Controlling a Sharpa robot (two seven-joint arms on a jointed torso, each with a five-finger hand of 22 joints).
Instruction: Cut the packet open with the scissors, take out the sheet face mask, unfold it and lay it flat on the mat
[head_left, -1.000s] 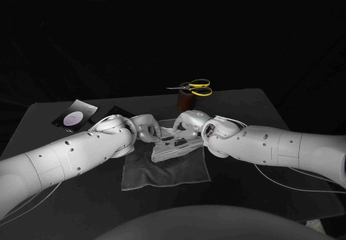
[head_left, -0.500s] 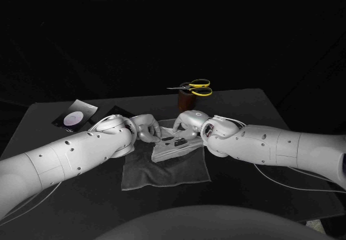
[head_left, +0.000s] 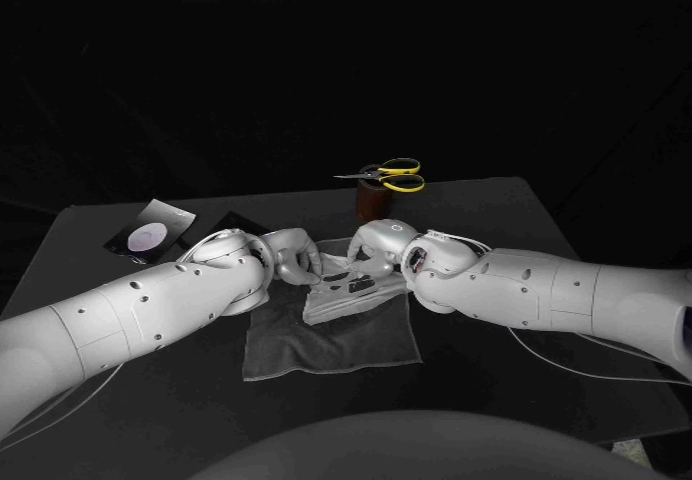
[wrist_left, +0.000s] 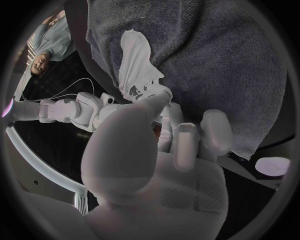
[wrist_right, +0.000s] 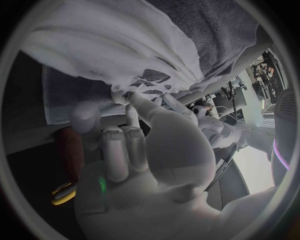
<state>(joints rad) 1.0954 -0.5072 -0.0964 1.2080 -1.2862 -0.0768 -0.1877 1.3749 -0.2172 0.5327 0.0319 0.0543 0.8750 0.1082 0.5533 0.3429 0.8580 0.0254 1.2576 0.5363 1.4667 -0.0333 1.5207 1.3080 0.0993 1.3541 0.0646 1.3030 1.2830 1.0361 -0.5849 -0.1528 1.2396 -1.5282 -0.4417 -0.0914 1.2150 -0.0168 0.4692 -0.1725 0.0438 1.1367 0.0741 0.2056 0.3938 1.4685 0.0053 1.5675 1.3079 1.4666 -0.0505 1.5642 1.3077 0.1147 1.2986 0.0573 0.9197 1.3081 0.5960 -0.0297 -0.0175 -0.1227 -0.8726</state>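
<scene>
Black table (head_left: 577, 330), head view: packet (head_left: 152, 228) set aside at the far left, scissors (head_left: 387, 175) stowed in a holder (head_left: 372, 205). The sheet face mask (head_left: 346, 300) is out, crumpled on the mat (head_left: 332, 345), between left hand (head_left: 289, 258) and right hand (head_left: 378, 245). Left wrist view: the mask's edge is pinched by the left hand. Right wrist view: its edge is likewise pinched by the right hand. Unfolding is judged unfinished.

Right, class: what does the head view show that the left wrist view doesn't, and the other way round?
Head view, not the wrist view: the yellow-handled scissors standing in a brown holder at the table's far side. Left wrist view, not the head view: a close look at the left robot hand, its fingertip meeting the edge of the sheet mask. Both: the white sheet mask over the grey mat, with the left robot hand at it.
</scene>
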